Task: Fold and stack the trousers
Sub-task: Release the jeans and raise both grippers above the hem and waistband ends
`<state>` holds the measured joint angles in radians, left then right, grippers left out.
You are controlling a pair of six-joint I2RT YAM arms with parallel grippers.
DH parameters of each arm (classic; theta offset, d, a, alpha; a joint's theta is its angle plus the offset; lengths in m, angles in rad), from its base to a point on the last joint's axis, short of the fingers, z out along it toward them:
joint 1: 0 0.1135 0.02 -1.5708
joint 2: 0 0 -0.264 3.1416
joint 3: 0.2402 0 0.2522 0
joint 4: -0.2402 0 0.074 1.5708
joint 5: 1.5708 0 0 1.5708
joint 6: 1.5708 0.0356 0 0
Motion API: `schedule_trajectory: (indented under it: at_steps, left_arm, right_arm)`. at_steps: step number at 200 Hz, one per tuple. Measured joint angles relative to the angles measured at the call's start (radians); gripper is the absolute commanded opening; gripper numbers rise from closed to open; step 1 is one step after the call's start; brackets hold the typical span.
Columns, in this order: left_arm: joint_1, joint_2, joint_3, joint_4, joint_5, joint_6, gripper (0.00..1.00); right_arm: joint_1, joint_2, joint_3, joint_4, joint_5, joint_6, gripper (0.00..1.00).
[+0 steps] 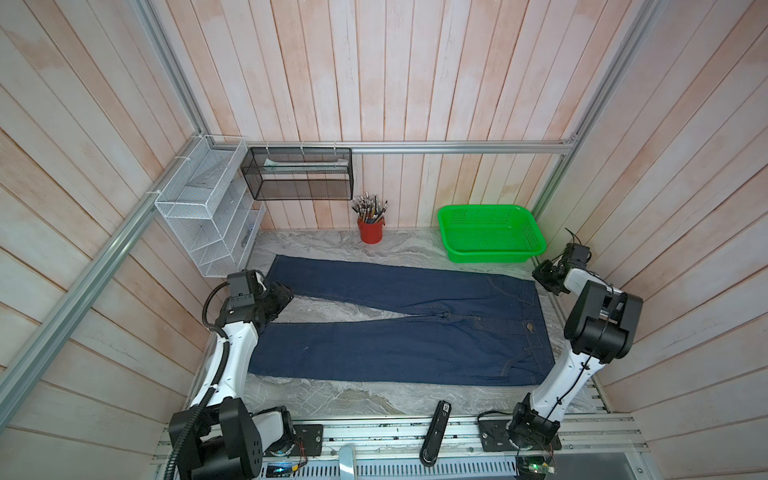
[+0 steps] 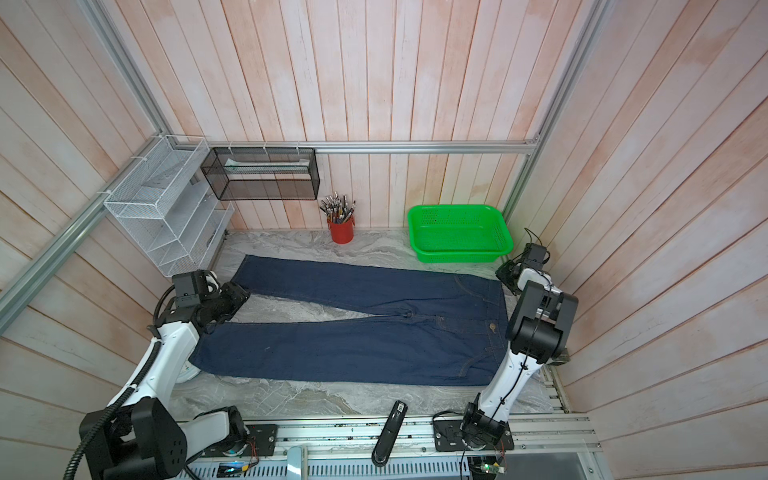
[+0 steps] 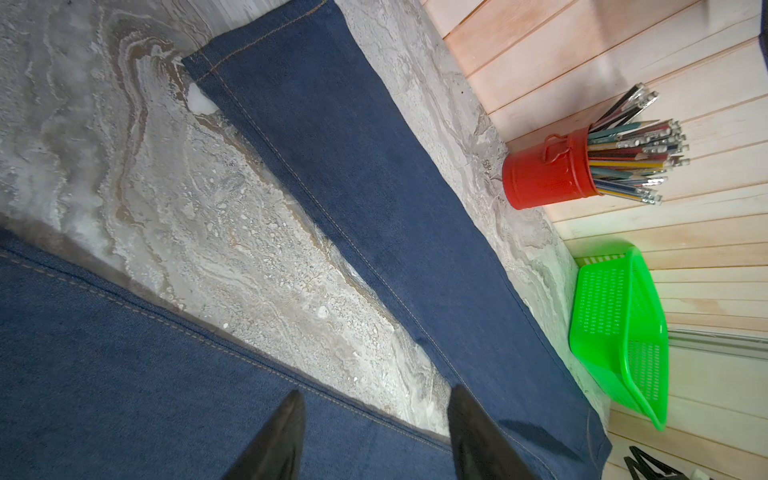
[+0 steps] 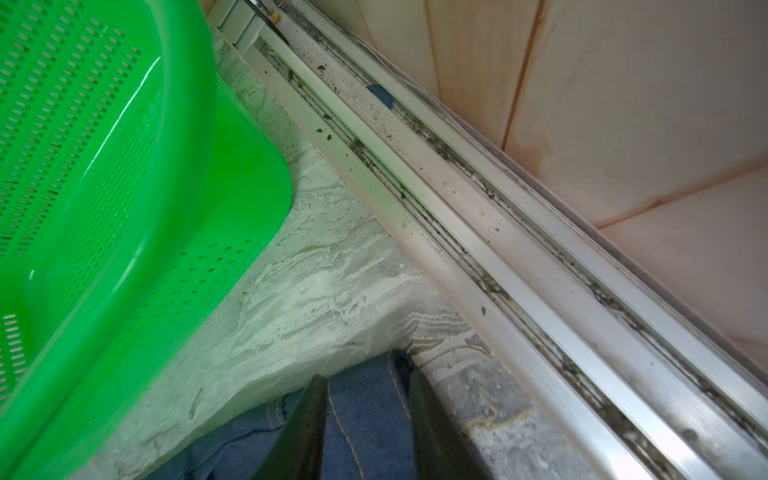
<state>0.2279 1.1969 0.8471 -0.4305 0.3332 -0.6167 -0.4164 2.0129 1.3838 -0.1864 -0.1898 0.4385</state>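
The trousers are dark blue jeans spread flat on the marble table, legs splayed to the left, waist and brass button to the right. My left gripper hovers at the left end, between the two legs. In the left wrist view it is open, one finger over each leg, bare table between them. My right gripper is at the far right waistband corner. In the right wrist view it stands open, its fingers on either side of that denim corner.
A green basket sits at the back right, close to the right gripper. A red cup of pencils stands by the back wall. A white wire rack and black mesh shelf hang at the back left. A black handheld device lies on the front rail.
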Motion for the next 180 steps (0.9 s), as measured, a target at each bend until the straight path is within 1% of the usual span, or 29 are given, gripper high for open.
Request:
schedule_trajectory:
  at_steps: [26,88,129,180]
  left_arm:
    - [0.0,0.005,0.0,0.014,0.003,0.004,0.58]
    - [0.0,0.006,0.0,0.027,0.003,0.012,0.58]
    - [0.0,0.006,0.0,0.027,0.002,0.016,0.58]
    - [0.0,0.006,0.0,0.026,-0.001,0.023,0.58]
  right_arm:
    - [0.0,0.035,0.035,0.003,-0.016,-0.021,0.34]
    - [-0.003,0.111,0.064,-0.004,-0.016,-0.047,0.34]
    - [-0.002,0.151,0.124,-0.021,0.013,-0.063,0.36]
    - [0.015,0.202,0.194,-0.04,0.035,-0.077,0.34]
